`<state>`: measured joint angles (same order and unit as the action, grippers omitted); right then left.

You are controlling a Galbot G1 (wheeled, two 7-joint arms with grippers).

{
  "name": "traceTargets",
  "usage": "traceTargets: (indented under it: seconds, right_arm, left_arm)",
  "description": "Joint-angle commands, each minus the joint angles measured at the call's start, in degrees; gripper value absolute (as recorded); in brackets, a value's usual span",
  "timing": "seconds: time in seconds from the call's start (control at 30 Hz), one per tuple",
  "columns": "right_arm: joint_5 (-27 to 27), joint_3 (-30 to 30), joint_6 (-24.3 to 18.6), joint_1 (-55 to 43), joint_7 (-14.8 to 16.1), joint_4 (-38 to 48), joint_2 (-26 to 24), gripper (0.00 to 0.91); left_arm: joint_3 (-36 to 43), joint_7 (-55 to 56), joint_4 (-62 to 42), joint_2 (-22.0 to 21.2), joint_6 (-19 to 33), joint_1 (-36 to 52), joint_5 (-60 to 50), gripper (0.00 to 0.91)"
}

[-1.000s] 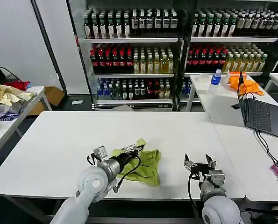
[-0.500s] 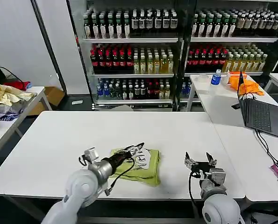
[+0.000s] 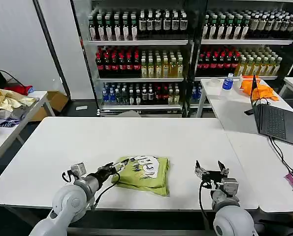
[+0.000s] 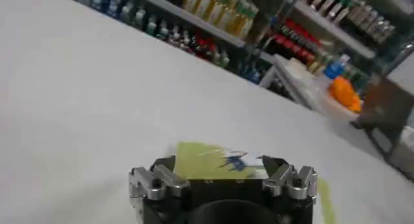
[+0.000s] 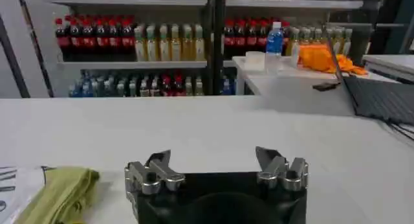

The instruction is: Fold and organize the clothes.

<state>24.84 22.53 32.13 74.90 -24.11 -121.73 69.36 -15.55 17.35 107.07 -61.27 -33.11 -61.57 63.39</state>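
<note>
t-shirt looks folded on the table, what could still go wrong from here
The left end effector sits right at the lime T-shirt's left edge; any snag as it withdraws could drag the fold open. The shirt also lies near the table's front edge, so a tug toward the robot might pull it off.

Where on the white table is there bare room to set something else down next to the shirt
Bare table runs from the folded lime T-shirt back to the far edge, and across the whole left half. A narrower free strip lies between the shirt and the open right tool. It is crowded at the shirt's left edge, where the open left tool sits.
</note>
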Motion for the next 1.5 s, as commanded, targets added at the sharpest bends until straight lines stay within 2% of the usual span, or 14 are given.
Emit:
traceTargets:
  seconds: [0.03,0.37,0.7,0.73,0.8,0.83,0.87,1.0,1.13,1.5]
  right_arm:
    - [-0.07,0.27,-0.03,0.37,0.01,-0.32,-0.12,0.907]
    - [-0.01,0.68,0.01,0.67,0.01,-0.71,-0.46,0.907]
    - [-0.03,0.81,0.26,0.77,-0.18,-1.06,-0.33,0.907]
    - [-0.04,0.81,0.28,0.77,-0.19,-1.06,-0.26,0.907]
    - [-0.11,0.78,0.31,0.76,-0.22,-1.05,-0.17,0.907]
    - [-0.13,0.75,0.31,0.74,-0.24,-1.07,-0.08,0.907]
    - [-0.17,0.72,0.34,0.72,-0.26,-1.09,-0.01,0.907]
    - [-0.29,0.69,0.44,0.65,-0.29,-1.02,0.19,0.907]
    - [-0.31,0.75,0.45,0.57,-0.29,-0.89,0.22,0.907]
    - [-0.11,0.71,0.86,-0.15,-0.49,-0.87,0.06,0.907]
  left_arm:
    - [0.42,-0.24,-6.74,-1.16,0.05,0.35,-4.62,0.907]
    - [1.46,0.51,-5.56,-4.45,-0.01,0.13,2.28,0.907]
    - [0.44,0.36,-6.41,-6.0,-0.04,0.52,8.84,0.907]
    - [0.41,0.34,-6.66,-6.14,-0.03,0.61,9.05,0.736]
    - [0.35,0.27,-7.25,-6.29,-0.04,0.81,9.58,0.564]
    - [0.27,0.28,-7.5,-6.35,-0.03,0.92,9.92,0.393]
    - [0.19,0.09,-7.8,-6.42,-0.01,1.06,10.16,0.272]
    - [0.02,-0.02,-8.83,-6.57,0.01,1.48,11.33,0.081]
    - [-0.25,-0.06,-9.23,-6.56,0.01,1.49,12.51,0.04]
    - [-2.42,-0.88,-9.28,-7.7,0.06,1.36,15.69,0.04]
